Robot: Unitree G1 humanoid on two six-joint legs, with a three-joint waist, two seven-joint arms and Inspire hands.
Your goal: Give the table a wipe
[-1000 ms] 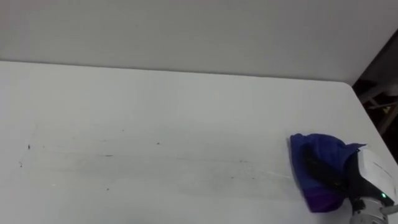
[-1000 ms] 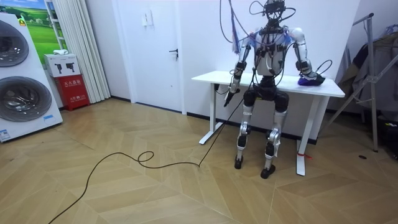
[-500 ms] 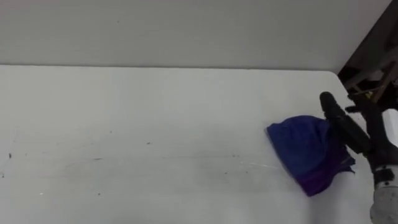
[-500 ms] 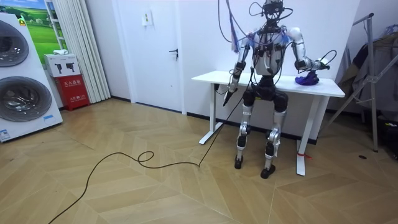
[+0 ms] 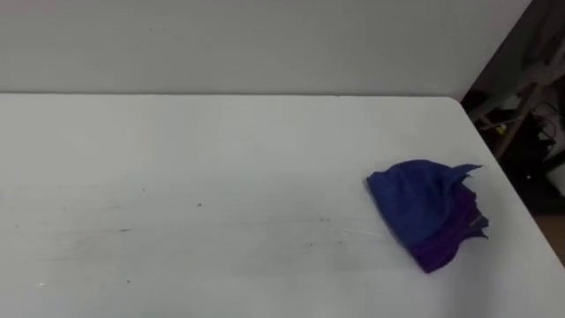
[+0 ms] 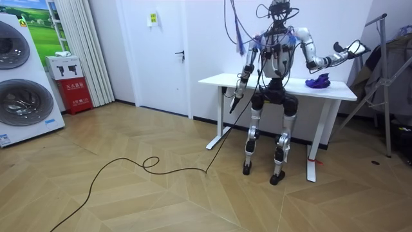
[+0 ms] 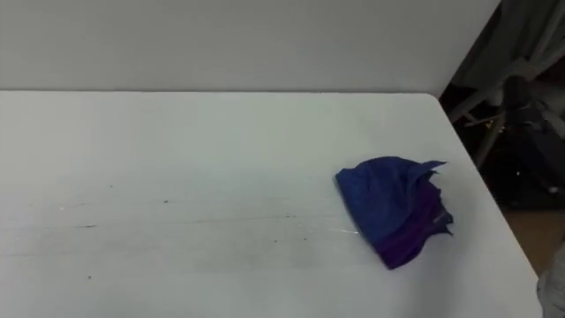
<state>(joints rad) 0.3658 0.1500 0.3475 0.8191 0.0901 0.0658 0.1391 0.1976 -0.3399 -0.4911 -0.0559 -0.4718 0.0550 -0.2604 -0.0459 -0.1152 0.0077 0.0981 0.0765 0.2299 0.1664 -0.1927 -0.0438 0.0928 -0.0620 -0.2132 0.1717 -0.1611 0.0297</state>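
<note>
Right hand (image 6: 351, 47) lifted off cloth (image 5: 425, 210) | fingers straight, empty, well apart | cloth on table (image 5: 177, 159)

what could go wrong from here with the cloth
The cloth lies bunched near the table's right edge; a sideways wipe could push it off.
The right hand is raised clear of the cloth, so a regrasp may catch only a fold.
The specks toward the left sit far from it and may get missed.
</note>
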